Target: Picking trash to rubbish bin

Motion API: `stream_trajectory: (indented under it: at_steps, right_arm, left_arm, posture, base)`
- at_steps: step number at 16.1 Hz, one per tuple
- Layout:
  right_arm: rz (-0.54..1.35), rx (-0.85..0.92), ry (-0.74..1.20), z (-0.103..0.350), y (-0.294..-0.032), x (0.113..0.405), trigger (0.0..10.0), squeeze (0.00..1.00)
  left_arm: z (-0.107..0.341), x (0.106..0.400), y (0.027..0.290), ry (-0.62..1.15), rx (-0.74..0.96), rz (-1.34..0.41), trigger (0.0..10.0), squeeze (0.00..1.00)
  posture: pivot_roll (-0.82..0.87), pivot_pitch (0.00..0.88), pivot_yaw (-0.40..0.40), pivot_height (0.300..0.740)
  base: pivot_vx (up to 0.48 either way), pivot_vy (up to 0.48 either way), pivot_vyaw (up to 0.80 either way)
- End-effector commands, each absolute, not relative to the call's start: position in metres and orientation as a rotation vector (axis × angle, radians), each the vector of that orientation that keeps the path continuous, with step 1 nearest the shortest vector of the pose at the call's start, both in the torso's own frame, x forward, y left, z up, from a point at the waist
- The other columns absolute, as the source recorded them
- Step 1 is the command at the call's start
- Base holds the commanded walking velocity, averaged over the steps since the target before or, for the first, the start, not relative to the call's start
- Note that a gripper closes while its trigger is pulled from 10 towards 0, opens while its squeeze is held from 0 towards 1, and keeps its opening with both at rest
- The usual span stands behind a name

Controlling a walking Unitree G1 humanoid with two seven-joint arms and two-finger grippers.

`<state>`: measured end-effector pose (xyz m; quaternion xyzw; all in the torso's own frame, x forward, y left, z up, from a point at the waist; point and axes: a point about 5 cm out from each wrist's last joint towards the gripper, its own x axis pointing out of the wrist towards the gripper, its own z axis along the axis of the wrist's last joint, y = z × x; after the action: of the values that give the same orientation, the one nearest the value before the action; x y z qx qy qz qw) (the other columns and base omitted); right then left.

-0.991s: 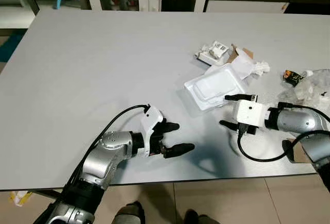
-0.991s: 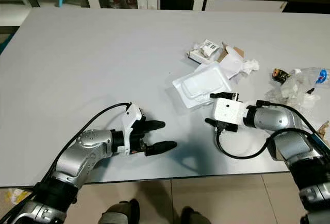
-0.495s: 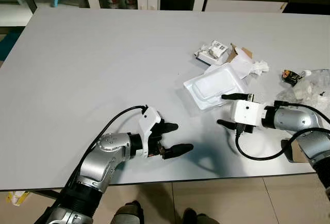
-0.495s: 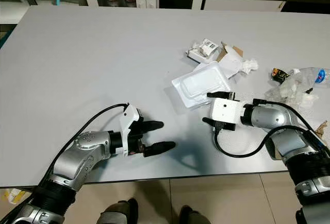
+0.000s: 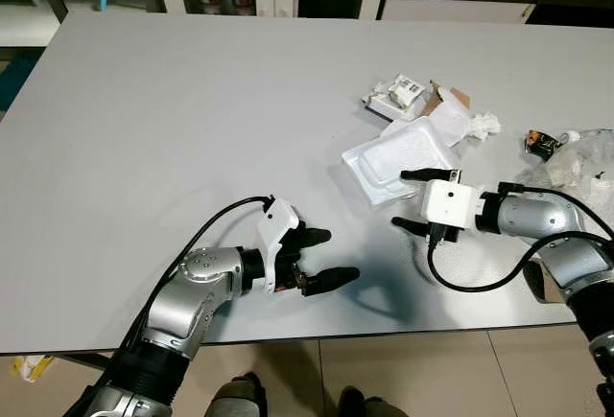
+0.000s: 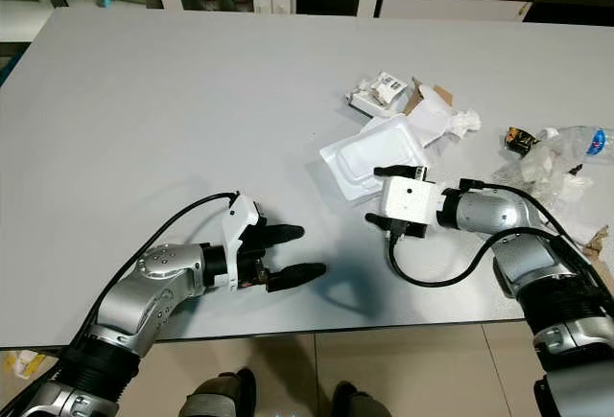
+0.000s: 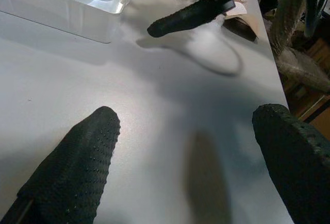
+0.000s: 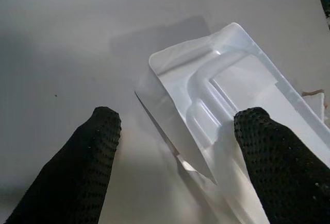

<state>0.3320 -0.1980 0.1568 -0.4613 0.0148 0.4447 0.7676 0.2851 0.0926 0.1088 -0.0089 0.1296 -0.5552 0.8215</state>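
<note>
1. our right gripper point(image 5: 407, 198) sits low over the table point(image 5: 192, 120), fingers spread wide and holding nothing, with the white plastic tray point(image 5: 398, 160) just ahead, its near corner between the fingertips.
2. the tray's long axis runs diagonally away from us; the right arm is far nearer.
3. our left gripper point(image 5: 328, 256) hovers open and empty, well apart.
4. crumpled paper scraps point(image 5: 451, 120) crowd just beyond the tray, and could snag.

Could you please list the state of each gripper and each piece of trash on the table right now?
right gripper: open, straddling the tray's near edge
left gripper: open, holding nothing
white plastic tray: lying flat on table
crumpled paper and cartons: loose beyond the tray
clear plastic bag: crumpled by the far right edge
</note>
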Motion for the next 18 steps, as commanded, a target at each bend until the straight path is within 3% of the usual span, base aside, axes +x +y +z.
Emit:
stream_trajectory:
  at_steps: [1,9,17,18]
  right_arm:
    - [0.99,-0.999,0.032,0.157,-0.197,0.332,9.8,0.0]
    - [1.021,-0.982,0.124,0.143,-0.205,0.327,10.0,0.0]
    - [1.077,-0.925,0.274,0.1,-0.208,0.313,10.0,0.0]
    - [1.077,-0.928,0.289,0.095,-0.208,0.312,9.4,0.0]
  left_arm:
    - [0.095,0.28,0.096,0.349,-0.019,-1.159,10.0,0.0]
    - [0.093,0.278,0.097,0.356,-0.016,-1.16,10.0,0.0]
    - [0.092,0.277,0.095,0.366,-0.015,-1.17,10.0,0.0]
    - [0.091,0.277,0.095,0.369,-0.015,-1.17,10.0,0.0]
  posture:
    - [0.28,0.19,-0.061,0.74]
    - [0.28,0.19,-0.064,0.74]
    - [0.28,0.19,-0.064,0.74]
    - [0.28,0.19,-0.064,0.74]
  base:
    - [0.0,0.0,0.0]
    - [0.0,0.0,0.0]
    - [0.0,0.0,0.0]
    - [0.0,0.0,0.0]
